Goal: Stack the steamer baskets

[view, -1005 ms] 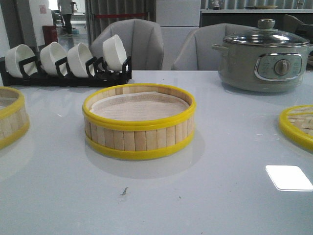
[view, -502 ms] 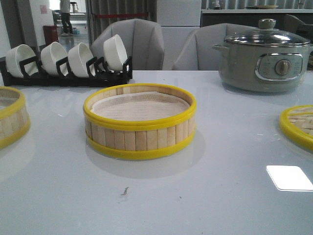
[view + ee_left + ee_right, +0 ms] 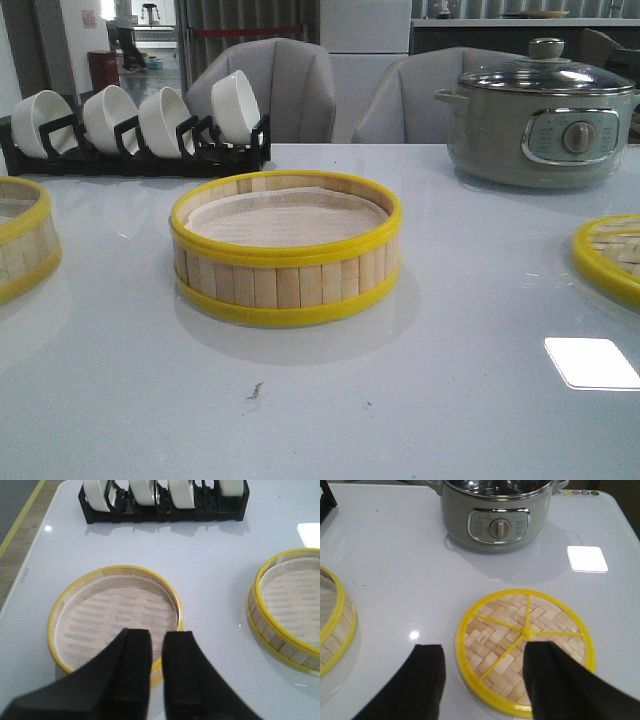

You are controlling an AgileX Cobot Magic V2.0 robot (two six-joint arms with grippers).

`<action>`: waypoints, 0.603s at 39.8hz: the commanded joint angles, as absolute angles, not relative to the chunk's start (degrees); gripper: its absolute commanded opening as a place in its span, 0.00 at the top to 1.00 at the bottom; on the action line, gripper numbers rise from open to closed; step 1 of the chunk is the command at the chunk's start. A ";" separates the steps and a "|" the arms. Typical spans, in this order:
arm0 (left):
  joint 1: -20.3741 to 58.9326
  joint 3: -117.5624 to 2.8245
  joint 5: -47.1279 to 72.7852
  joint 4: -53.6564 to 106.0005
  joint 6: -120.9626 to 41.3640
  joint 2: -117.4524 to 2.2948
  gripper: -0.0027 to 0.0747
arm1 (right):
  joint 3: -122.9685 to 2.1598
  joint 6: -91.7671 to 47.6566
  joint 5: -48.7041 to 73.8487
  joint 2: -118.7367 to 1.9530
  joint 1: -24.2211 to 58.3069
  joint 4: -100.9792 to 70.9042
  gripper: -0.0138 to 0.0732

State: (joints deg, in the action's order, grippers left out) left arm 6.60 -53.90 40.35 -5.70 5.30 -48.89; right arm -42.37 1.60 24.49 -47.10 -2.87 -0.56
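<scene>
- Across the front views almost nothing is seen to have changed: the middle steamer basket (image 3: 285,250) stands at the same spot on the desk (image 3: 450,400), and only a person in the far background, at about 11 o'clock, has moved.
- From this it is judged that stacking has not yet begun; all three pieces lie apart and single on the desk.
- The left steamer basket (image 3: 116,617) is found at the desk's 9 o'clock edge in the front view (image 3: 22,245), well apart from the middle one.
- In the left wrist view the left claw (image 3: 156,680) hangs above the near rim of that basket, its fingers pressed nearly together with only a thin gap, and nothing is held.
- The lid (image 3: 525,647) lies flat at the 3 o'clock edge of the desk, with woven bamboo and yellow spokes showing.
- The right claw (image 3: 482,680) is spread wide above the lid, one finger over its rim and the other beside it over bare desk; nothing is gripped.
- The electric pot (image 3: 540,120) stands at about 1 o'clock and the bowl rack (image 3: 135,125) at about 11 o'clock, both clear of the baskets.
- The next step is judged to be a grasp of the left basket's rim, for which the left claw would first have to be opened.
</scene>
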 commanded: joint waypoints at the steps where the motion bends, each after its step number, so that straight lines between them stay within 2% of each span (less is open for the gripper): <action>1: 6.83 -55.90 32.95 -5.52 5.48 -49.40 0.41 | -44.53 1.47 19.25 -47.00 -2.74 -0.79 0.29; 3: 6.83 -55.90 32.58 -5.52 5.48 -50.43 0.34 | -44.53 1.47 19.25 -47.23 -2.74 -0.79 0.29; 5: 6.83 -55.90 32.81 -5.16 5.48 -51.62 0.31 | -44.53 1.47 19.38 -47.35 -2.74 -0.79 0.29; 14: 6.83 -56.50 32.03 -3.44 5.48 -61.63 0.35 | -44.53 1.47 19.72 -47.35 -2.74 -1.48 0.29; 24: 6.83 -64.26 34.35 -3.44 5.48 -77.46 0.37 | -44.53 1.47 19.67 -47.35 -2.74 -1.63 0.29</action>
State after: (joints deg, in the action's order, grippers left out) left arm 6.60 -59.62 36.65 -3.59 5.30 -74.40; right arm -42.37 1.60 24.26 -47.65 -2.87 -1.62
